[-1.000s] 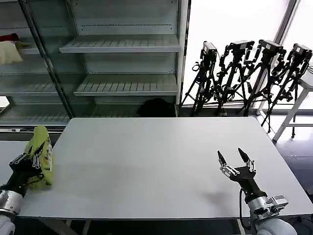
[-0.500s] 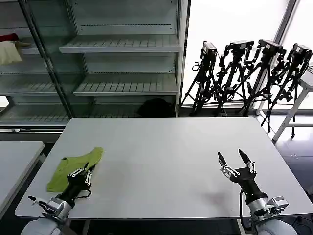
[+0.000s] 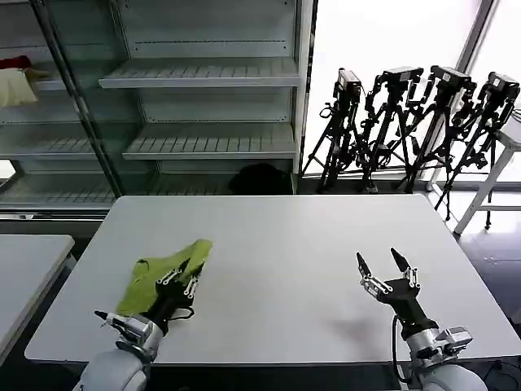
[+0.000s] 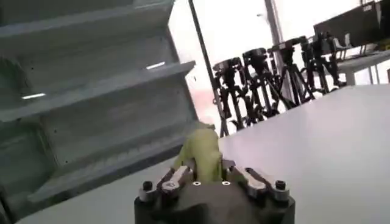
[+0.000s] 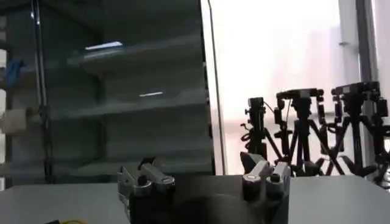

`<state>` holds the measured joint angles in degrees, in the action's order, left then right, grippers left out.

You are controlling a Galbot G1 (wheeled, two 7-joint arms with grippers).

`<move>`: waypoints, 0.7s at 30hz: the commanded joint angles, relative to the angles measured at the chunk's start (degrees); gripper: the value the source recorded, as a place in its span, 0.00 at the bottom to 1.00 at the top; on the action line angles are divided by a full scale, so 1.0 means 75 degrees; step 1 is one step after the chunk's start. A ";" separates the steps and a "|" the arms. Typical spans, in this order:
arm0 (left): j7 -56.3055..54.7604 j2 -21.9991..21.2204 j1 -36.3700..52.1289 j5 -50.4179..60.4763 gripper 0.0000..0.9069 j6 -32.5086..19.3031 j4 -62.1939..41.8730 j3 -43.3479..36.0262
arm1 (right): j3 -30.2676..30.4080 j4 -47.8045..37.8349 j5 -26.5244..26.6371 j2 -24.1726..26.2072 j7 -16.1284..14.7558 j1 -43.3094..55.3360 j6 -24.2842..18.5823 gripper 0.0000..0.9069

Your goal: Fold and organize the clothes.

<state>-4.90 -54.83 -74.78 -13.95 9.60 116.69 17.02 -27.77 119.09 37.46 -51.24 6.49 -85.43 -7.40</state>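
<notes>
On the white table we are seeing one lime-green shirt, crumpled near our left edge, its long axis running diagonally toward the far middle. Our left gripper is pinching it. Our right gripper is hovering with fingers spread.

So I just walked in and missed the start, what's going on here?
The left pincer is shut on a lime-green shirt, which lies bunched on the left part of the white table, not yet spread or folded. The right pincer hovers open over the table's right side, holding nothing.
</notes>
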 commanded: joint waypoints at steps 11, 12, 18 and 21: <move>-0.1778 0.0164 0.0105 0.0310 1.00 0.1506 0.1871 0.1174 | 0.1638 0.0084 -0.0460 -0.0994 0.0026 0.1834 0.2496 1.00; -0.1595 0.0119 -0.0099 0.0300 1.00 0.1506 0.1890 0.1463 | 0.1929 0.0071 -0.0442 -0.1136 0.0081 0.2086 0.2730 1.00; -0.0950 -0.0617 -0.1154 0.0083 1.00 0.1218 0.2048 0.2355 | 0.4284 -0.0572 0.0149 -0.2112 0.1117 0.3698 0.4096 1.00; -0.0799 -0.0911 -0.1396 0.0127 1.00 0.1072 0.2079 0.2381 | 0.5040 -0.0833 0.0305 -0.2435 0.1574 0.4041 0.4393 1.00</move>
<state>-14.33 -55.84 -75.95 -13.34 18.39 129.64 24.11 -11.79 117.64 36.46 -59.95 9.35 -70.42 10.29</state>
